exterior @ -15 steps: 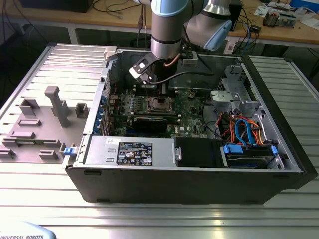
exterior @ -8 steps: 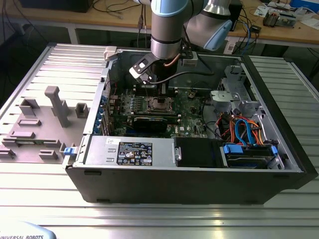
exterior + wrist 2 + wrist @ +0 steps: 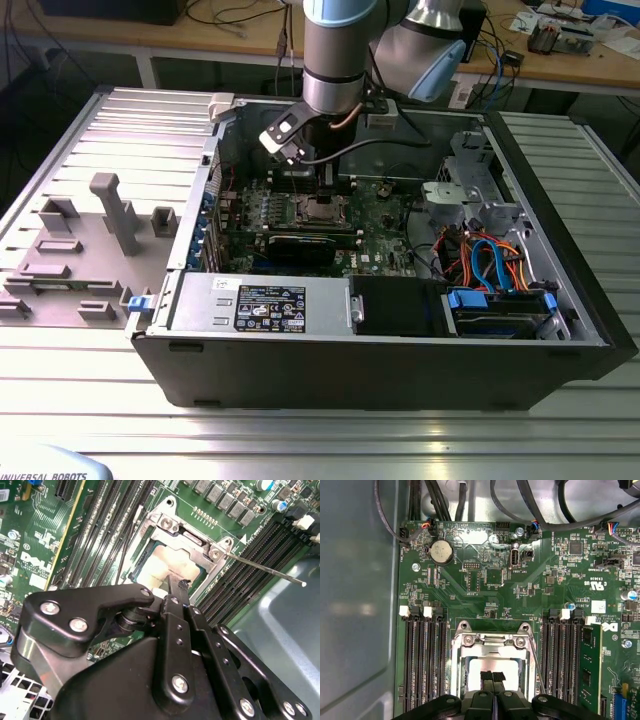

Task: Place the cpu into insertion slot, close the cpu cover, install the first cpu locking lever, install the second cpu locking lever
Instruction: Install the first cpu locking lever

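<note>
The cpu [image 3: 472,675] lies in the insertion slot [image 3: 325,208] on the green board, its pale shiny top showing through the window of the cpu cover [image 3: 490,641]. The silvery cover frame lies flat over the chip, as the second wrist view also shows at the cpu cover [image 3: 192,542] and cpu [image 3: 172,569]. My gripper [image 3: 493,676] is shut with nothing between its black fingers, the tips just above or touching the chip's top; it appears too at gripper [image 3: 177,584] and gripper [image 3: 324,188]. One thin locking lever [image 3: 265,571] sticks out, raised off the board. Another lever [image 3: 127,545] runs along the socket's other side.
Black memory slots [image 3: 422,665] flank the socket, with one green memory stick [image 3: 590,667] seated. A long black graphics card [image 3: 300,245], the power supply [image 3: 260,300] and coloured cables [image 3: 490,262] fill the case. The case wall [image 3: 280,610] is close by. Grey fixture blocks [image 3: 110,215] stand outside, at the exterior view's left.
</note>
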Robot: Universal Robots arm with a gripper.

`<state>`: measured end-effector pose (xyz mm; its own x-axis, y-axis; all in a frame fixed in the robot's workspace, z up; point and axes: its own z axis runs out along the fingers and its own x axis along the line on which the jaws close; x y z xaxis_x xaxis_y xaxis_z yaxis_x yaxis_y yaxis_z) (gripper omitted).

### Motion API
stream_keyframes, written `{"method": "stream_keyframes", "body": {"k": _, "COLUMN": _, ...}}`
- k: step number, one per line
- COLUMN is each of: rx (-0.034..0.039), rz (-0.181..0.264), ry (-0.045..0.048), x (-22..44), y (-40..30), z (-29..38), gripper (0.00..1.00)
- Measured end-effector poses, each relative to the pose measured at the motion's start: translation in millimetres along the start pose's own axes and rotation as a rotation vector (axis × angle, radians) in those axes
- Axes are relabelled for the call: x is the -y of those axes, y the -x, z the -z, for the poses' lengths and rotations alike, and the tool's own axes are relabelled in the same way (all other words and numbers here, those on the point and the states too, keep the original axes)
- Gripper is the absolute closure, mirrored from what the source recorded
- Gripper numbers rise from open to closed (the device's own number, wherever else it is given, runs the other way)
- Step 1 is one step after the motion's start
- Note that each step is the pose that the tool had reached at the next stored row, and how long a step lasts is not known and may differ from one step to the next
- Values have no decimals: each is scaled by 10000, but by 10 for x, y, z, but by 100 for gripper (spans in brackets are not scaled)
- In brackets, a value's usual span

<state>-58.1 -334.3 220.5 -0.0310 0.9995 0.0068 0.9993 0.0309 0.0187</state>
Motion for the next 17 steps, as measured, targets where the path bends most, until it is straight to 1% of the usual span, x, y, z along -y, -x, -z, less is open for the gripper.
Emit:
{"method": "stream_keyframes", "body": {"k": 14, "rx": 2, "rz": -1, "ry": -1, "x": 2, "y": 2, "z": 3, "gripper": 89}}
{"method": "stream_keyframes", "body": {"k": 17, "rx": 5, "rz": -1, "ry": -2, "x": 1, "y": 2, "z": 33, "gripper": 89}}
